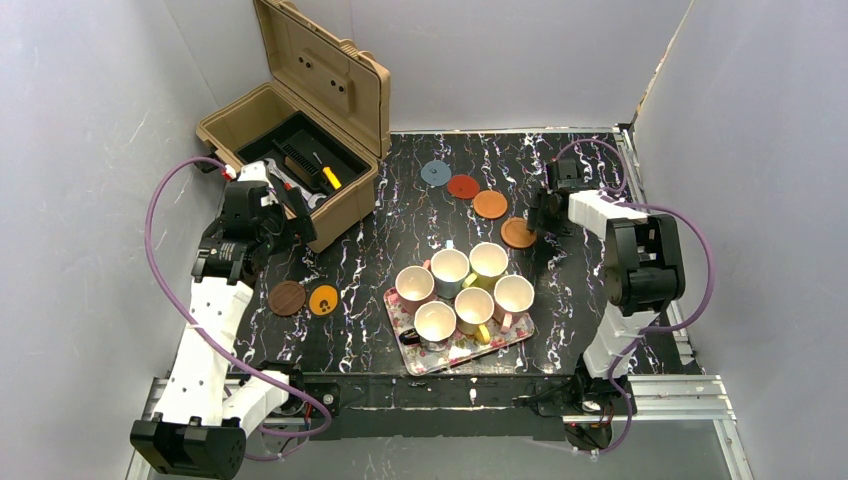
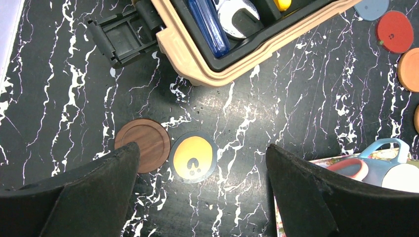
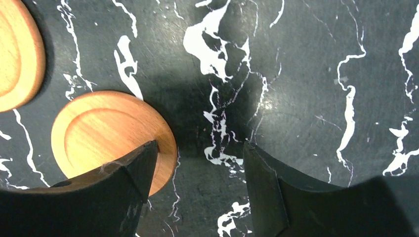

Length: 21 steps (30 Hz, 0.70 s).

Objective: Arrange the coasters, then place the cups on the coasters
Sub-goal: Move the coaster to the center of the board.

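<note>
- Left fingers [image 2: 106, 187]: spread wide, holding nothing, above the counter [image 2: 276, 108]. Only my two dark tips show; the rest is cut off at the lower edge.
- Dark brown coaster [image 2: 143, 143]: flat on the counter's left side, its near rim hidden under one left fingertip.
- Yellow-orange coaster [image 2: 192, 157]: dark-ringed, just beside the brown one, perhaps touching it, below the gap between my left fingers.
- Right fingers [image 3: 133, 173]: partly apart, bare counter between them, nothing gripped.
- Wooden coaster [image 3: 99, 133]: near rim covered by one right fingertip; I cannot tell whether the tip presses on it.
- Blue-grey coaster [image 1: 435, 173], red coaster [image 1: 462, 186], orange coaster [image 1: 489, 204]: a slanting row that ends at the wooden one, each apart from the next.
- Cups [image 1: 473, 304]: six, upright, bunched on the floral tray [image 1: 460, 350]. Their outside colours are mostly hidden from above.
- Tan case [image 1: 300, 130]: lid open, far left, tools inside.
</note>
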### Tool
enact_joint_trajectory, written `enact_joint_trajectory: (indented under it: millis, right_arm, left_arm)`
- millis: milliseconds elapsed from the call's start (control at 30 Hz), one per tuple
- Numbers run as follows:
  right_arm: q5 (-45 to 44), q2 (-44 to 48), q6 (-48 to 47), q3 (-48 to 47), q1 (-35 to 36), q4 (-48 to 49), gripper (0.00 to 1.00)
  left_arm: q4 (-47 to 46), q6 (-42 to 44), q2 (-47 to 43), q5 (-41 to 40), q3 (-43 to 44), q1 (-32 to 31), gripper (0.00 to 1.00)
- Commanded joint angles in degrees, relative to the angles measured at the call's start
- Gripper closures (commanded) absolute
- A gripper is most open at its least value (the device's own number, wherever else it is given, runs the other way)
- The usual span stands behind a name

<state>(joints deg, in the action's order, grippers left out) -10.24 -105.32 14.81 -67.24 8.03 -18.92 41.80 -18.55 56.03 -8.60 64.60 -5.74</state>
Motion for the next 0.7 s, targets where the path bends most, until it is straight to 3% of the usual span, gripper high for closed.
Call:
enact_joint_trajectory:
  millis: [0,200,400,667]
  right_arm:
    - [-0.9,3.4,-0.5,1.2,-0.8,-3.1,0.27]
    - [7.2,9.0,-2.1,2.6,-0.7,-2.8,0.11]
    - [9.8,13.0,-4.0,4.8,1.7,-5.5,0.08]
    - [6.6,14.6,-5.0,9.0,4.6,-6.7,0.1]
  left_arm:
    - [-1.1,0.8,-1.3,-0.3,-1.0,0.3,0.02]
    - [-1.8,1.0,-1.8,0.9,-1.4,0.3,0.02]
    - [-1.9,0.6,-1.5,2.8,-1.2,0.3,0.02]
    - [-1.9,0.7,-1.8,3.9,-1.5,0.3,0.02]
